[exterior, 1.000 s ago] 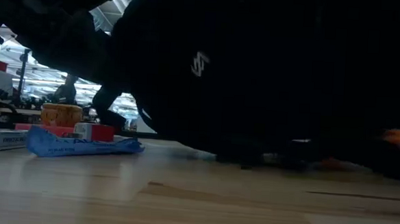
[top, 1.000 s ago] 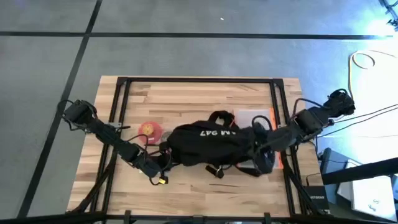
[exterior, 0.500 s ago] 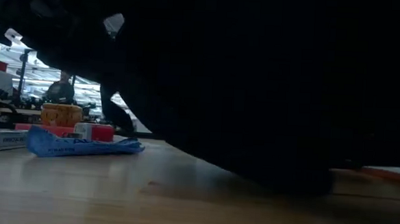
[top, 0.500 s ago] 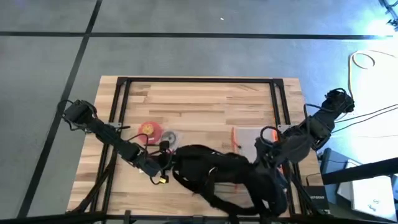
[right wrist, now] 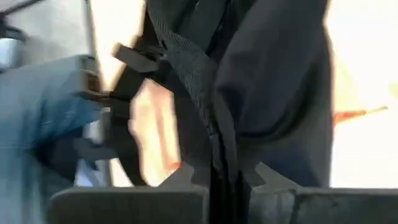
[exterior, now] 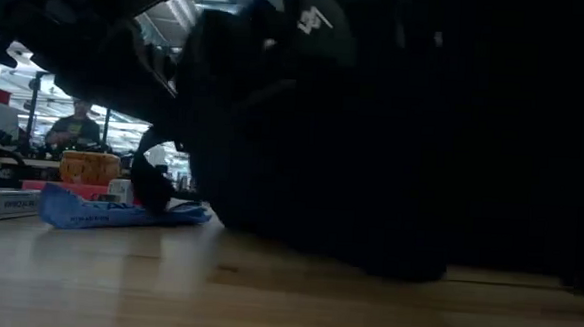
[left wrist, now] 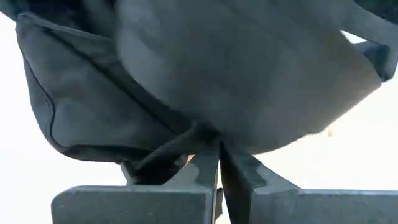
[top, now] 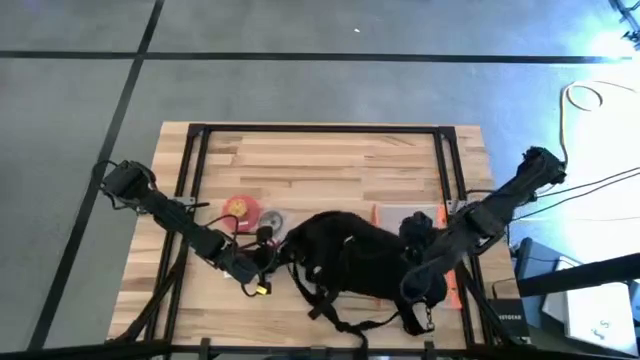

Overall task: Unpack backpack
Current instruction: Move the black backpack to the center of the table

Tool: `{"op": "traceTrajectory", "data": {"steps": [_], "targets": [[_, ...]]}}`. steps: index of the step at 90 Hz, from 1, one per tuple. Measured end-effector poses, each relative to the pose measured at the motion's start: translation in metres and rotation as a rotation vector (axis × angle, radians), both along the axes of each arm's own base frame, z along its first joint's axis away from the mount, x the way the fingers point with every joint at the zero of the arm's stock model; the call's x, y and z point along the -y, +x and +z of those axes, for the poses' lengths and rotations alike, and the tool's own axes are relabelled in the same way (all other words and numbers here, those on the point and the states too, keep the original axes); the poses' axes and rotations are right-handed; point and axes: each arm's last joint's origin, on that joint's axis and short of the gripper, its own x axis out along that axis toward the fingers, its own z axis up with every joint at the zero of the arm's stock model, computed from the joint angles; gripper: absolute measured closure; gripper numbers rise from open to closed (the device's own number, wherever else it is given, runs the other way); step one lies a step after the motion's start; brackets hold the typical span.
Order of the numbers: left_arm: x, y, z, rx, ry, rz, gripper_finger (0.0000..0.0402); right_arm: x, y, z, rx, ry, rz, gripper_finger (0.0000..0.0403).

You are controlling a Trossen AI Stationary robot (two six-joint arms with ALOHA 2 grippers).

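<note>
The black backpack (top: 350,262) lies bunched on the middle of the wooden table, its straps (top: 345,315) trailing toward the near edge. In the low view it is a dark mass (exterior: 372,158) resting on the tabletop. My left gripper (top: 262,262) is at its left end, shut on the fabric. My right gripper (top: 420,290) is at its right near corner, shut on it as well. A white logo shows on the backpack in the low view. My left gripper pinches a fold of the backpack's fabric (left wrist: 205,134) at its left end between the two shut fingers, coming level from the table's left. The bag bulges beyond the fingers. My right gripper pinches a seam or strap edge of the backpack (right wrist: 219,163) at its right end between the shut fingers, slanting down from the right. The fabric hangs in folds around the hold.
A red-orange round item (top: 238,207) and a grey disc (top: 270,217) lie left of the backpack. A white packet (top: 405,217) with an orange edge lies behind its right end. A blue packet (exterior: 119,212) and small boxes (exterior: 90,166) show in the low view. The table's far half is bare wood (top: 320,160).
My right gripper has swung toward the table's near edge with the backpack's right end. The backpack has turned over: its lettered side no longer faces up, and its straps now spill toward the near edge. Its left end has stayed in my left gripper.
</note>
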Motion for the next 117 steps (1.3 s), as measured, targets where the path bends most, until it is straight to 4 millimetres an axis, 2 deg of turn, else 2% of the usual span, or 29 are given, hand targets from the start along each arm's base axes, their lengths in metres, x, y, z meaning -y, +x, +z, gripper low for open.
{"op": "traceTrajectory", "data": {"steps": [20, 36, 52, 67, 77, 90, 98, 108, 117], "targets": [[-0.001, 0.001, 0.000, -0.001, 0.008, 0.000, 0.0402, 0.021, 0.000, -0.059, -0.153, -0.084, -0.139, 0.0403], [-0.009, 0.007, 0.002, 0.000, 0.103, -0.026, 0.0402, 0.036, 0.003, -0.085, -0.183, -0.117, -0.211, 0.0403], [-0.021, 0.022, 0.014, 0.098, 0.252, -0.143, 0.0402, 0.038, 0.017, -0.085, -0.087, -0.067, -0.148, 0.0403], [-0.038, 0.038, 0.038, 0.291, 0.439, -0.159, 0.0402, 0.039, 0.025, -0.081, -0.022, -0.041, -0.119, 0.0403], [-0.058, 0.051, 0.048, 0.369, 0.390, -0.216, 0.0402, 0.039, 0.029, -0.079, 0.013, -0.012, -0.112, 0.0402], [-0.075, 0.064, 0.056, 0.377, 0.291, -0.327, 0.0402, 0.040, 0.030, -0.077, 0.025, -0.028, -0.105, 0.0402], [-0.077, 0.064, 0.068, 0.403, 0.336, -0.342, 0.0402, 0.045, 0.030, -0.078, 0.004, -0.042, -0.126, 0.0402], [-0.081, 0.057, 0.104, 0.478, 0.472, -0.260, 0.0402, 0.054, 0.025, -0.083, -0.088, -0.067, -0.172, 0.0402], [-0.089, 0.045, 0.126, 0.422, 0.605, -0.163, 0.0402, 0.058, 0.017, -0.084, -0.159, -0.091, -0.171, 0.0402]]}}
